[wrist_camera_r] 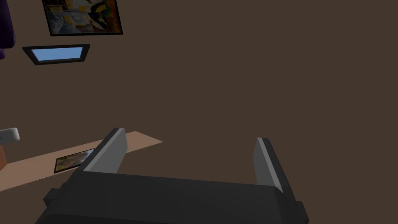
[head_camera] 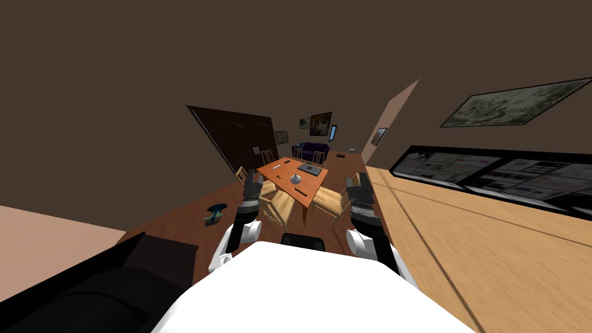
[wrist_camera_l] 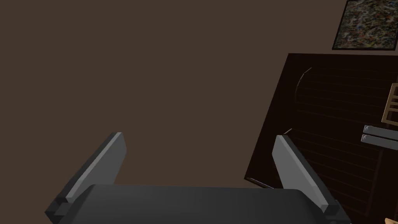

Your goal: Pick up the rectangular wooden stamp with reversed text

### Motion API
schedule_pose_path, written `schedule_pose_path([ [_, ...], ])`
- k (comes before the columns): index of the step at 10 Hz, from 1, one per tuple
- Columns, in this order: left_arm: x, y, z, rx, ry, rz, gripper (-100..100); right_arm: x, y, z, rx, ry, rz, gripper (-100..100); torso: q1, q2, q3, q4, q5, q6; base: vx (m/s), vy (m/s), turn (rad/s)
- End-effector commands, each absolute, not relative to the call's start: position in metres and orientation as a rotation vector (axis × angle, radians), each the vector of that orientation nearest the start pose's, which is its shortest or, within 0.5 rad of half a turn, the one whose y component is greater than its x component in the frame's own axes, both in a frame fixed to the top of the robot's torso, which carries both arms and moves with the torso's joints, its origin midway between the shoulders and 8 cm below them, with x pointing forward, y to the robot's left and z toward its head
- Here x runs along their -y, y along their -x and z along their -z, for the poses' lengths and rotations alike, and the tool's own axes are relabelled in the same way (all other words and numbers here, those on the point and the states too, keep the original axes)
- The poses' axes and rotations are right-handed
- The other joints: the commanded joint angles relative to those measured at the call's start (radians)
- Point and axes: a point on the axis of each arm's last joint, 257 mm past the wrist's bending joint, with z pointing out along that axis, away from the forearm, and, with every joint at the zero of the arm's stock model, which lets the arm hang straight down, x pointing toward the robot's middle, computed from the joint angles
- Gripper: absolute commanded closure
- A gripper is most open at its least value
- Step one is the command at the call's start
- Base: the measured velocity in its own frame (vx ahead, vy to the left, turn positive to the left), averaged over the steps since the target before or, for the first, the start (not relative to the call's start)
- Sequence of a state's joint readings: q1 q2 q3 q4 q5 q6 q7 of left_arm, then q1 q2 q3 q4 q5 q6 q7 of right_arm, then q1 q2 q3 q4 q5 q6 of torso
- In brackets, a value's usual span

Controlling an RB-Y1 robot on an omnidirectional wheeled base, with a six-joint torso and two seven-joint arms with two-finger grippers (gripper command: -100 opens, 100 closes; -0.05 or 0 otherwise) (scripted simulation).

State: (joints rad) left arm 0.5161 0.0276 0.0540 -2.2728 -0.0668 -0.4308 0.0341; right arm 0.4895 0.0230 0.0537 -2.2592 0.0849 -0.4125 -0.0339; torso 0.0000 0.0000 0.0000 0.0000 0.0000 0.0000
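The stamp cannot be told apart at this range. In my judgement it is among the few small dark things lying on the orange counter [head_camera: 282, 173], which stands well ahead of the robot in the middle of the room. On that counter are a flat dark slab [head_camera: 309, 169], a small round grey object [head_camera: 296, 178] and a thin dark bar [head_camera: 300, 191] close to the near edge. Pale wooden chairs [head_camera: 281, 206] crowd the counter's near side. A small blue-green object [head_camera: 215, 214] lies on the floor off to the left.

The left tool [wrist_camera_l: 198, 136] and the right tool [wrist_camera_r: 189, 135] are held out in front of the chest, fingers spread wide, gripping nothing.

The main risk is closing on the wrong thing, since the items look alike from here. The chairs could also block the approach, forcing a long reach or a bump that shifts the counter's contents.
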Motion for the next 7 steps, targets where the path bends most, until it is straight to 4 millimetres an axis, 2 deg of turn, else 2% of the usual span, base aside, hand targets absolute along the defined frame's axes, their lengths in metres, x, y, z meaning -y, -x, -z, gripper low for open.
schedule_pose_path([
  [1, -0.294, -0.364, 0.011, -0.777, 0.689, 1.197, -100, 0.256, -0.366, -0.001, -0.703, -0.721, -1.312, 0, 0.0, 0.0, 0.0, 0.0, 0.0, 0.0, -0.007, -0.019, -0.111],
  [5, -0.305, -0.397, 0.057, -0.912, 0.766, 1.149, -100, 0.256, -0.366, -0.001, -0.703, -0.721, -1.313, 0, -0.003, 0.001, 0.0, 0.0, -0.001, 0.0, -0.015, -0.041, -0.137],
  [6, -0.306, -0.397, 0.058, -0.914, 0.768, 1.148, -100, 0.256, -0.366, -0.001, -0.703, -0.721, -1.313, 0, -0.003, 0.001, 0.0, 0.0, -0.001, 0.0, -0.01, -0.033, -0.036],
  [7, -0.311, -0.406, 0.074, -0.954, 0.798, 1.128, -100, 0.256, -0.366, -0.001, -0.703, -0.721, -1.313, 0, -0.002, 0.001, 0.0, 0.0, -0.001, 0.0, -0.005, -0.031, -0.108],
])
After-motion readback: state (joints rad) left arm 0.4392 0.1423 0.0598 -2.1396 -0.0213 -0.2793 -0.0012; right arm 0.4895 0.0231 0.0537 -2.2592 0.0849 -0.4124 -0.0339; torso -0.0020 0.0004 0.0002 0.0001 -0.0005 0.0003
